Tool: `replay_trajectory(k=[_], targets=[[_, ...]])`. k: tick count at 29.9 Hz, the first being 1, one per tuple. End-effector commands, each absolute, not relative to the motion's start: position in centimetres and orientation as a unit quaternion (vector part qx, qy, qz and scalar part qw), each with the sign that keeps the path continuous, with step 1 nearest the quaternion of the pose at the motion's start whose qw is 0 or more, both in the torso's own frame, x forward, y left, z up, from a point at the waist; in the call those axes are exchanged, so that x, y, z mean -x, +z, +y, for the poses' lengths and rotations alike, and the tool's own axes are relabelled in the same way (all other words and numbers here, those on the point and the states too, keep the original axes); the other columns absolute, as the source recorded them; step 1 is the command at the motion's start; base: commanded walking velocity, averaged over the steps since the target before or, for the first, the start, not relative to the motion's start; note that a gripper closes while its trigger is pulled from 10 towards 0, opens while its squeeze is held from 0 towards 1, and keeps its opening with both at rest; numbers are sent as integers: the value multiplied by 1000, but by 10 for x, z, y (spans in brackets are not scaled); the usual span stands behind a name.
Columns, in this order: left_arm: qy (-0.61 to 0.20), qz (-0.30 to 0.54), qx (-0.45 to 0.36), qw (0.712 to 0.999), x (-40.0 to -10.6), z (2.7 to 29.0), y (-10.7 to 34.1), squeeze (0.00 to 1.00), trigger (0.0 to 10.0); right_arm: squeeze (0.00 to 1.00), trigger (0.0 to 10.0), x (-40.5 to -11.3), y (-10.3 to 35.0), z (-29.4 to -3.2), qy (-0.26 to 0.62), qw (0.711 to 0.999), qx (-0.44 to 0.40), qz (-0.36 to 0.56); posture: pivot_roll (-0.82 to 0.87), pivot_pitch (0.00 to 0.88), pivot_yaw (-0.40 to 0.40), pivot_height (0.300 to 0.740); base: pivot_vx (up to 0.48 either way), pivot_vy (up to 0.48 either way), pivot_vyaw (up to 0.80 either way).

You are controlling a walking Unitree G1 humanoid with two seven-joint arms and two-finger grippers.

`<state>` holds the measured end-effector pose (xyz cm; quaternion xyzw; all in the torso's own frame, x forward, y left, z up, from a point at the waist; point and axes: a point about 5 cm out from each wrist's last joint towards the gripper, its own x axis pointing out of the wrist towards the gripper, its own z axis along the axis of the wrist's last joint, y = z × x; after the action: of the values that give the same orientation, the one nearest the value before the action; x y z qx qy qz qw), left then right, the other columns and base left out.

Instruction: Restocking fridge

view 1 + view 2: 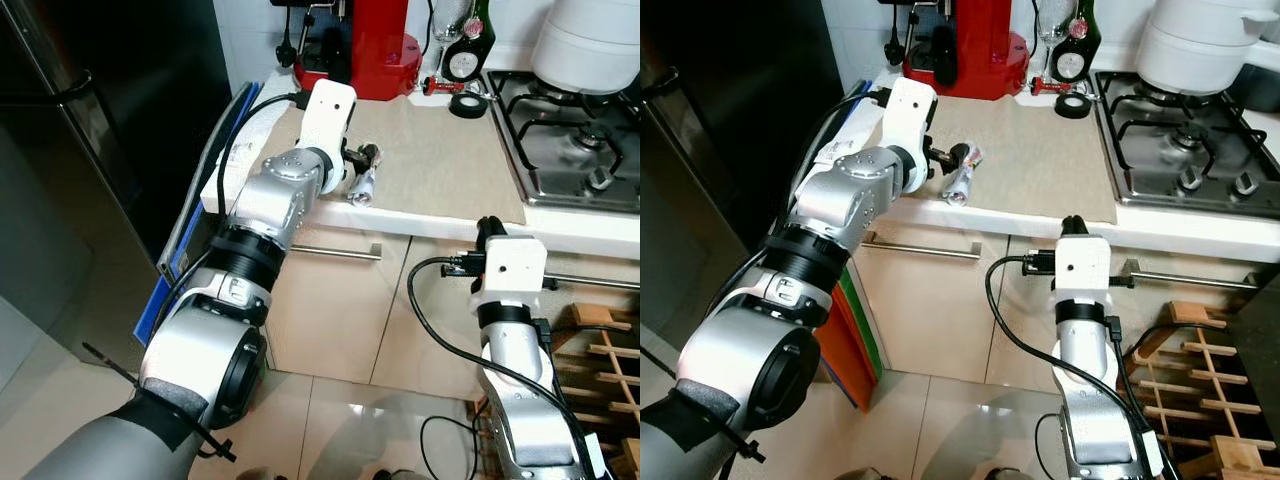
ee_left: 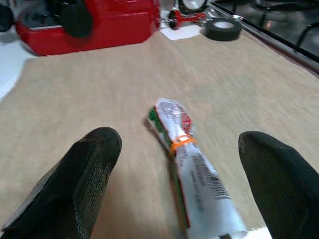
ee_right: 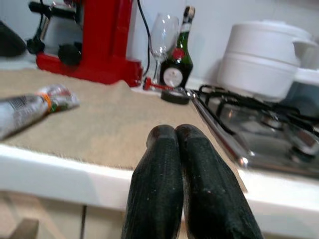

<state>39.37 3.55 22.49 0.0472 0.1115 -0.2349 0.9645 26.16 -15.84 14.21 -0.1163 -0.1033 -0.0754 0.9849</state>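
Down in front of me my silver left arm reaches up from the near left to the counter, and my left gripper [image 2: 174, 164] hangs just above the beige mat [image 1: 440, 150] with its two black fingers [image 2: 84, 174] spread wide apart. Between those fingers, on the mat and not touched by either, lies a rolled packet [image 2: 187, 167] in silver-white wrap with a red and green printed end and an orange band round its middle; it sits near the mat's near-left edge, its length running from near to far. My right gripper [image 3: 182, 149] is held lower and to the right, in front of the cream cabinet doors [image 1: 330, 300] and just short of the white counter edge [image 1: 1200, 235], its fingers pressed together with nothing between them. On the far side of the mat stands a red machine [image 1: 975, 45] with black knobs, and to its right a dark green bottle [image 3: 177, 55] with a round label, a wine glass [image 3: 162, 37], a small red thing I cannot name and a roll of black tape [image 1: 468, 104]. Farther right is a steel gas hob [image 1: 1185, 140] with a white lidded pot [image 1: 1205, 45] at its far end. At the left rises the dark fridge [image 1: 90, 130], and a wooden rack [image 1: 1205, 380] stands on the floor at the near right.
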Motion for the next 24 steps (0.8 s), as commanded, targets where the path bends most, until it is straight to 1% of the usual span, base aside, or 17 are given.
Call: replay_trajectory(k=[1,3,6,10,12,16,20,24], targets=[[-241,119,-47,962,-395,34,227,0,10000,0,10000,-259,140,-155,-58,986,123,-98,-33,0,61,740,0,0,0],[-252,122,-36,959,-394,28,228,0,10000,0,10000,-247,121,-163,-40,988,133,-62,-33,0,63,740,0,0,0],[-271,125,-32,954,-392,20,230,0,10000,0,10000,-232,103,-172,-32,989,143,-34,-34,0,72,740,0,0,0],[-276,130,-38,952,-392,18,228,0,10000,0,10000,-223,88,-174,-36,988,151,-18,-36,0,90,740,0,0,0],[-279,130,-40,951,-392,17,228,0,10000,0,10000,-221,86,-173,-39,988,148,-13,-35,4,97,740,0,0,0],[-300,128,-51,944,-391,14,231,0,10000,0,10000,-217,84,-165,-34,989,142,-14,-25,19,133,740,0,0,0],[-305,127,-65,942,-391,13,231,0,10000,0,10000,-215,81,-161,-37,990,135,-13,-24,21,141,740,0,0,0],[-303,140,-109,936,-392,14,221,0,10000,0,10000,-214,80,-154,-40,991,126,-17,-25,32,152,740,0,0,0]])
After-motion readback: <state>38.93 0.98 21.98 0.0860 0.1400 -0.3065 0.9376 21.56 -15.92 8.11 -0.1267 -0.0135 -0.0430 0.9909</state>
